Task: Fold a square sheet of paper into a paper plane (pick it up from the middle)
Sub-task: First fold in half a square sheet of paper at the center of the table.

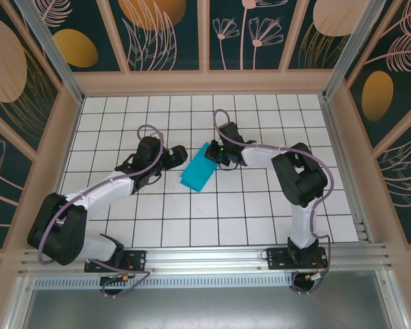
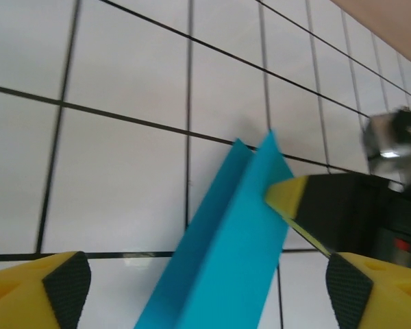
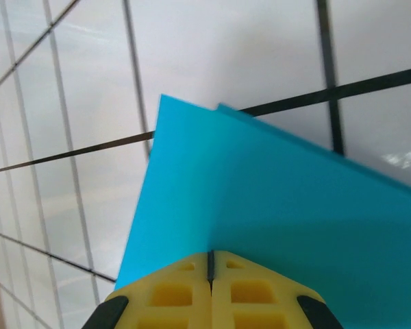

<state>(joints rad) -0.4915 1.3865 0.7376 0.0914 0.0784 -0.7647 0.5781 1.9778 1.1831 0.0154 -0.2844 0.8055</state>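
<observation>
The square sheet of paper is teal-blue and folded into a narrow creased strip, slanting over the middle of the tiled floor. My right gripper is shut on its upper end; in the right wrist view its yellow jaws pinch the sheet along a crease. My left gripper stands open just left of the strip. In the left wrist view the paper runs up between the left gripper's spread fingers without touching either. The right gripper's yellow fingertip presses the paper's edge. The paper plane is not finished yet.
White tiles with black grid lines cover the floor inside wooden walls. A metal rail runs along the near edge where both arm bases are bolted. Bare tiles lie in front of the paper and at the back.
</observation>
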